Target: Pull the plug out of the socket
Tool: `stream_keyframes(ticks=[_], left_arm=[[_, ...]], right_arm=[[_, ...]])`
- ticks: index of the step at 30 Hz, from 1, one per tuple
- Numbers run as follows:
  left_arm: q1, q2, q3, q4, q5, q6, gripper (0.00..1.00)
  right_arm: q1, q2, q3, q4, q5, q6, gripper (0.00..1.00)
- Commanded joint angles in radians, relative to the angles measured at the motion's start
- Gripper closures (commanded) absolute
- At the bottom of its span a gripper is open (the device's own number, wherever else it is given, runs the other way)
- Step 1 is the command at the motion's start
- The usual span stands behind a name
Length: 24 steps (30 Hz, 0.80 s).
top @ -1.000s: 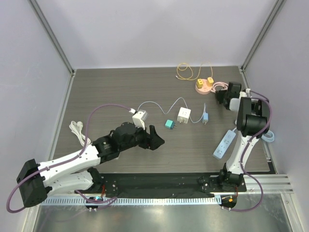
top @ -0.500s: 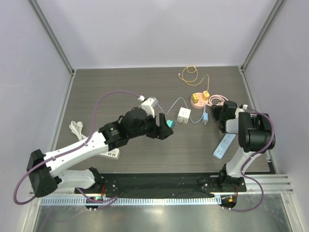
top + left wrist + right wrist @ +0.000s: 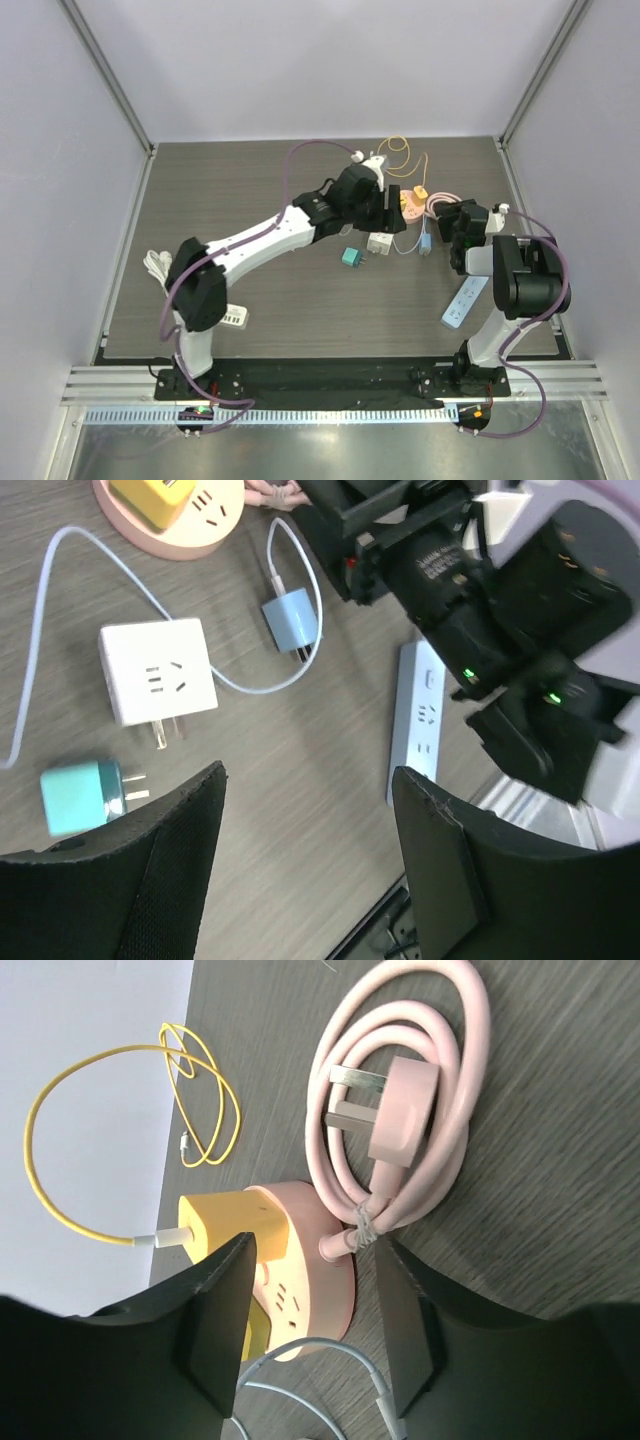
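The round pink socket (image 3: 312, 1278) lies on the dark table with a yellow plug (image 3: 226, 1226) seated in it, a yellow cable (image 3: 120, 1070) running off it. My right gripper (image 3: 312, 1305) is open, its fingers either side of the socket's near edge and not closing on it. From above, the socket (image 3: 412, 207) sits between both grippers, the yellow plug (image 3: 422, 190) on its far side. My left gripper (image 3: 390, 214) hovers open just left of it with nothing between its fingers (image 3: 150, 860). The right gripper (image 3: 447, 222) is at the socket's right.
The socket's coiled pink cord and plug (image 3: 395, 1125) lie beside it. A white adapter (image 3: 160, 670), a blue charger (image 3: 292, 620) on a white lead and a teal plug (image 3: 80, 795) sit below the left gripper. A white power strip (image 3: 463, 300) lies near right, a white cord (image 3: 158, 265) far left.
The left arm swung from the near left up to the socket. The right gripper dragged the socket toward the table's middle, then opened. The left jaws narrowed slightly.
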Motion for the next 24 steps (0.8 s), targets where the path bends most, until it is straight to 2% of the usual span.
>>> stream_keyframes(ticks=[1,6,7,11,14,19,24], left_arm=[[-0.002,0.078,0.151,-0.066,0.019,0.049,0.32],[-0.004,0.223,0.271,-0.075,-0.097,0.076,0.35],[-0.005,0.234,0.276,-0.058,-0.114,0.083,0.39],[-0.015,0.257,0.250,0.075,-0.191,0.112,0.39],[-0.013,0.316,0.329,0.064,-0.199,0.117,0.40],[-0.013,0.372,0.385,0.050,-0.202,0.111,0.41],[-0.013,0.385,0.389,0.066,-0.202,0.097,0.41]], right_arm=[[0.002,-0.068,0.038,0.006,0.019,-0.109,0.42],[-0.007,-0.073,0.111,-0.037,-0.036,-0.219,0.39],[-0.010,-0.062,0.121,-0.042,-0.068,-0.232,0.39],[-0.032,-0.022,0.138,-0.014,-0.163,-0.235,0.44],[-0.050,0.028,0.164,0.030,-0.252,-0.241,0.51],[-0.058,0.140,0.312,-0.071,-0.326,-0.301,0.74],[-0.064,0.193,0.386,-0.169,-0.329,-0.331,0.76]])
